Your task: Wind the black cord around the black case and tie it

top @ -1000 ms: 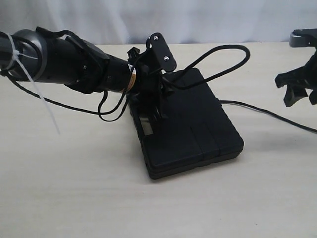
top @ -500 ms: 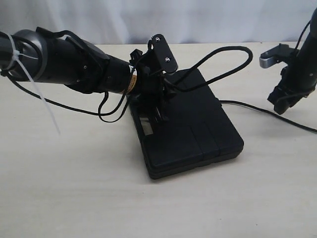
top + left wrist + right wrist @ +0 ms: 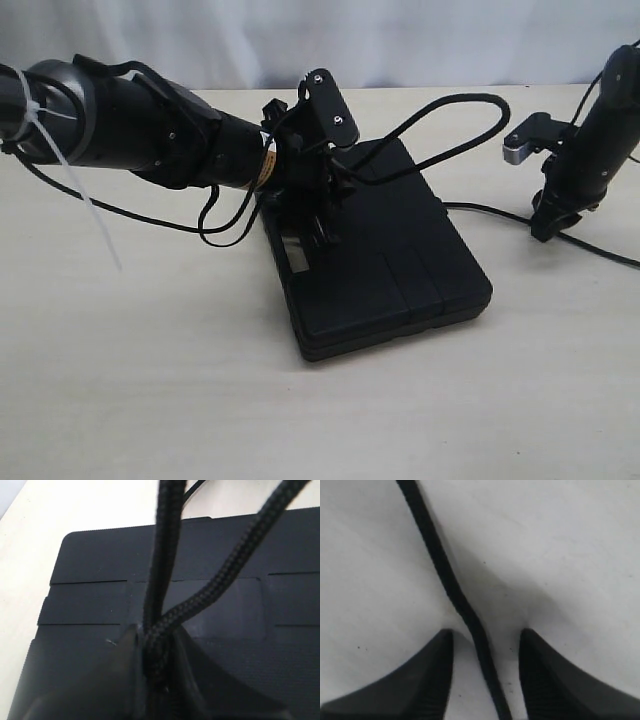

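The black case (image 3: 385, 250) lies flat mid-table; its ribbed top fills the left wrist view (image 3: 95, 600). My left gripper (image 3: 325, 190) hovers over its far left part, shut on the black cord (image 3: 165, 625), two braided strands rising from between the fingers. From there the black cord (image 3: 450, 110) arcs up over the case's far corner and comes out low on its right side along the table. My right gripper (image 3: 548, 228) is down at the table over that stretch, open, its fingers (image 3: 420, 680) straddling the cord (image 3: 470, 617) without touching it.
The pale table (image 3: 180, 380) spreads around the case. Thin glossy wires (image 3: 215, 225) and a white zip tie (image 3: 85, 210) hang from my left arm. A white curtain closes off the back.
My right arm came in from the right edge, turned downward and lowered its open gripper onto the cord beside the case. The left gripper and case stayed still.
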{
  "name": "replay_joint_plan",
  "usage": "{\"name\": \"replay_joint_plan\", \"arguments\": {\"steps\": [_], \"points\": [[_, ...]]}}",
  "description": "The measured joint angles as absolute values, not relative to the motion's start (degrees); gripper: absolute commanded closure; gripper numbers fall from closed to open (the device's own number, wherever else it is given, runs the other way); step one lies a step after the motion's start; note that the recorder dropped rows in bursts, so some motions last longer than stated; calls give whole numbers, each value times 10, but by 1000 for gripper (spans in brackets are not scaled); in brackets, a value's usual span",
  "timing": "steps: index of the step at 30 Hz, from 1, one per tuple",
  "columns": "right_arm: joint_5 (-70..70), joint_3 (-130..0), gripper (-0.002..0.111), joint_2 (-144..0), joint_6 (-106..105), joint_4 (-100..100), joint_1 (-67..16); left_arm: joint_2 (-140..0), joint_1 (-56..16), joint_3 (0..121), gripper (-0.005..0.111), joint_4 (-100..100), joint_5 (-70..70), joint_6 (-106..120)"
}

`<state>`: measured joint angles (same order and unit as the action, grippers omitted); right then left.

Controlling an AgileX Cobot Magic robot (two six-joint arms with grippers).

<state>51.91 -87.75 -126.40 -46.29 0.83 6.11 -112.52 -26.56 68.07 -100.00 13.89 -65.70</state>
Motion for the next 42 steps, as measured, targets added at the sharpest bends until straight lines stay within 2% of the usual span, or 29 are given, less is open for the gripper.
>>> {"name": "replay_joint_plan", "arguments": {"steps": [2,4,5,13,20,30,42], "points": [[519,-879,79,-1267,-464,8,61,-1125,-266,681,107,-1000,139,-657],[519,-880,101,-1268,-464,8,61,-1125,-266,681,107,-1000,139,-657],[519,-880,104,-1268,-463,8,61,-1125,-266,681,107,-1000,139,-657],[599,-915,104,-1274,-383,22,61,-1125,-266,681,107,-1000,139,-657],[686,-947,104,-1231,-323,177,63,-1125,-266,681,107,-1000,139,-617],[697,-947,104,-1218,-260,384,63,-1125,-266,641,107,-1001,107,-397],[698,-947,104,-1218,-258,557,60,-1125,-266,637,107,-1001,46,-316]]}}
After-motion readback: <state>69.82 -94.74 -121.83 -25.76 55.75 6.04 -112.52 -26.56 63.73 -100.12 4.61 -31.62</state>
